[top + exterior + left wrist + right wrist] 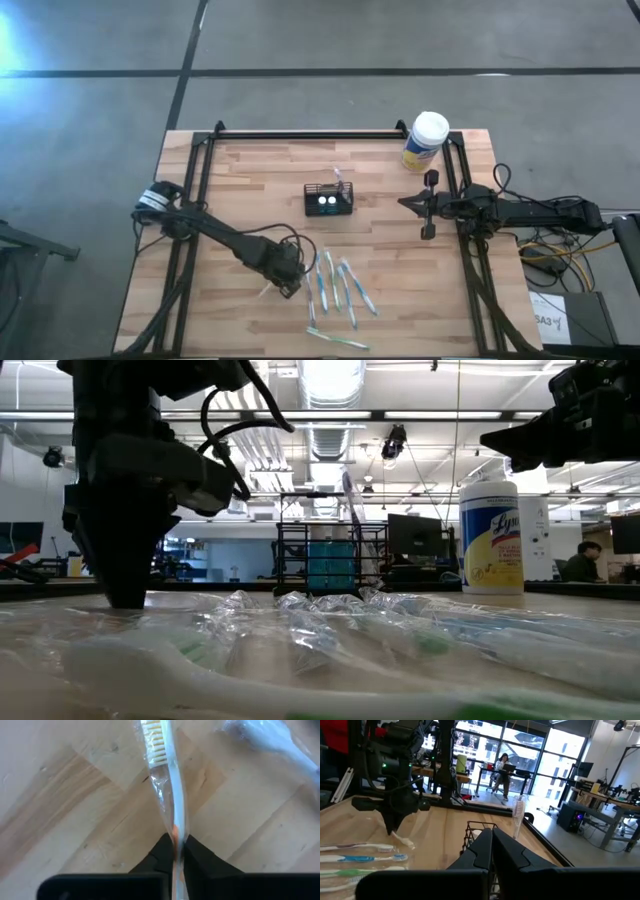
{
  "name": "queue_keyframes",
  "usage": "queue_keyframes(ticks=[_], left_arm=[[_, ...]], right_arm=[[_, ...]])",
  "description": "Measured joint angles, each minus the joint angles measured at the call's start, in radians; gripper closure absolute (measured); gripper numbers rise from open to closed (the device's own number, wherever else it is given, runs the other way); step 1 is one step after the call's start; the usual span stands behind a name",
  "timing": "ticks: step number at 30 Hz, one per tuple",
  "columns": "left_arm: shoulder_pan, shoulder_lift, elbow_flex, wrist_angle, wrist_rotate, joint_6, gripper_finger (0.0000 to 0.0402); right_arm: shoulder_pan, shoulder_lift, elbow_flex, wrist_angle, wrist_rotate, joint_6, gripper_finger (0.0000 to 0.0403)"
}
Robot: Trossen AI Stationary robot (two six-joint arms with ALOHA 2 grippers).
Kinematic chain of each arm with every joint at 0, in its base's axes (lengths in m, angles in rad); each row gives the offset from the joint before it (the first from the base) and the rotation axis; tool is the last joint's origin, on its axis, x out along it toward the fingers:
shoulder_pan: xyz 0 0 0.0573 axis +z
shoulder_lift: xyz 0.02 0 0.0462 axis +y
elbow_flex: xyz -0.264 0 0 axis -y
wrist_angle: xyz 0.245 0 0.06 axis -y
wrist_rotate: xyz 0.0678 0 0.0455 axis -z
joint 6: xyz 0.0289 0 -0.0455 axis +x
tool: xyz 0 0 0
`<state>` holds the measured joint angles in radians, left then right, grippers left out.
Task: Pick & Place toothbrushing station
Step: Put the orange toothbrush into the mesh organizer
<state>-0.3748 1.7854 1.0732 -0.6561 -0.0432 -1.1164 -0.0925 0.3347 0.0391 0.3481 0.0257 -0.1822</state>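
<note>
Two dark, jointed arms on a black tube frame.
Both arms are matte black, built of chunky segments with loops of black cable running along them. The left arm has a pale silver-grey collar by its base and a boxy wrist block; the right arm is slimmer, with yellow and black cables bunched behind it. Each gripper's fingers are flat black wedges tapering to a point.
</note>
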Motion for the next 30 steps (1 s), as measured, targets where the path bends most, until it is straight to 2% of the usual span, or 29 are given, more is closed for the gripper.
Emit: queue_keyframes(ticks=[5,8,13,16,19,22,25,27,30], left_arm=[[0.007,-0.108,-0.007,-0.036,-0.155,0.071,0.0369],[-0.006,-0.226,-0.008,-0.051,-0.279,0.139,0.0385],[-0.031,-0.468,-0.05,-0.043,-0.525,0.23,0.0382],[-0.059,-0.614,-0.096,-0.003,-0.621,0.388,0.0378],[-0.074,-0.751,-0.166,0.132,-0.693,0.587,0.038],[-0.071,-0.88,-0.267,0.351,-0.671,0.862,0.0383],[-0.051,-0.999,-0.402,0.569,-0.556,1.089,0.0383],[-0.009,-1.079,-0.497,0.681,-0.468,1.16,0.0383],[0.086,-1.184,-0.625,0.775,-0.335,1.166,0.0383]], right_arm=[[0.001,-0.001,0.0,0.002,0.0,0.01,0.0394],[0.001,-0.001,0.0,0.002,0.0,0.009,0.0394],[0.001,0.0,0.0,0.002,0.0,0.037,0.0394],[0.001,0.0,0.0,0.001,-0.001,0.057,0.0394],[0.001,0.001,0.0,0.0,-0.002,0.089,0.0394],[0.001,0.001,0.0,-0.001,-0.046,0.123,0.0394],[0.001,0.0,0.0,0.004,-0.123,0.15,0.0394],[0.001,0.0,0.0,0.015,-0.155,0.177,0.0394],[0.001,0.0,0.0,0.029,-0.21,0.204,0.0394]])
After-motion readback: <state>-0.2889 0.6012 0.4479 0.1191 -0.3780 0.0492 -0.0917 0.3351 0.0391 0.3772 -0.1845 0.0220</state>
